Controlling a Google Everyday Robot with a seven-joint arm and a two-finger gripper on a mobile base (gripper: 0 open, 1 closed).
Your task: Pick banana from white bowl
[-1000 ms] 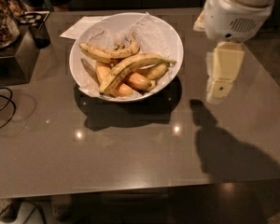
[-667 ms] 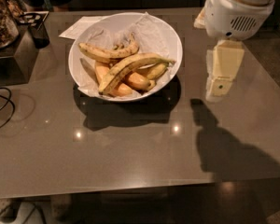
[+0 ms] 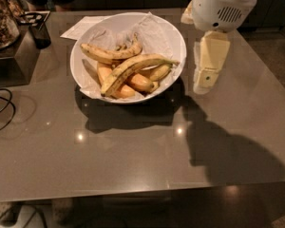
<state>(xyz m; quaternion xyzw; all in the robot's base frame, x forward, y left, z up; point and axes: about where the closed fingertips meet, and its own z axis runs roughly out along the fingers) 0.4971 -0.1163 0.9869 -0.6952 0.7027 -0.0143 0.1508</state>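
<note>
The white bowl (image 3: 178, 36), lined with crumpled white paper, stands on the grey table. The banana (image 3: 133, 68), long, yellow and streaked with brown, lies diagonally across the top of the fruit, stem toward the right rim. A shorter speckled banana (image 3: 109, 55) lies behind it, and stubby orange-yellow pieces (image 3: 133, 82) lie under it. My gripper (image 3: 203, 85) hangs from the white wrist (image 3: 221, 6) just right of the bowl's rim, pointing down, above the table and holding nothing.
A dark cup (image 3: 39, 31) and a tray of clutter (image 3: 1, 20) stand at the back left. A sheet of paper (image 3: 81, 26) lies behind the bowl. A black cable (image 3: 2, 106) loops at the left edge. The table's front edge (image 3: 133, 194) is near.
My gripper and wrist have moved left, closer to the bowl's right rim. The bowl and bananas have not moved.
</note>
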